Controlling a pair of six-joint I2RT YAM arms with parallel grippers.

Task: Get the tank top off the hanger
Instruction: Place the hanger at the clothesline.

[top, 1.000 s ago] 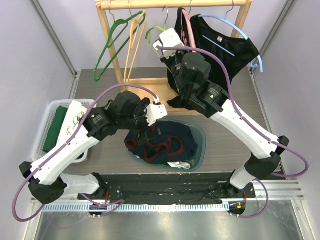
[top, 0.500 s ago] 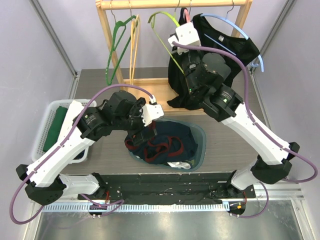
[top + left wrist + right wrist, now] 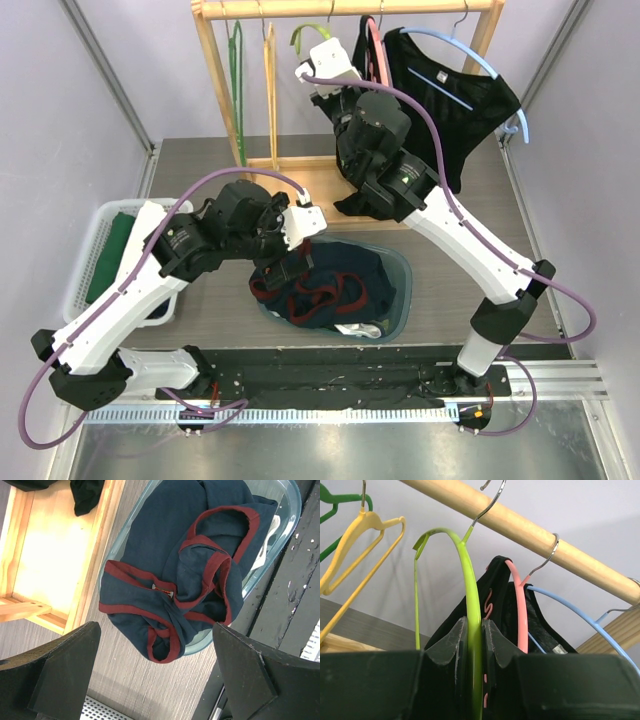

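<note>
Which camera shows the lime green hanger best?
Right wrist view: the lime green hanger runs up the middle, pinched by the right gripper. Top view shows only its curved end; left wrist view shows none.

Left arm (image 3: 130, 300) rises from its base, folds at the elbow and tips its wrist downward. The left gripper (image 3: 155, 630) is spread wide, both fingers far apart and holding nothing. Right arm (image 3: 470, 250) stretches long and high toward the far side with its wrist raised. The right gripper (image 3: 474, 640) points roughly level, fingers pinched close on the green hanger (image 3: 470, 580).
</note>
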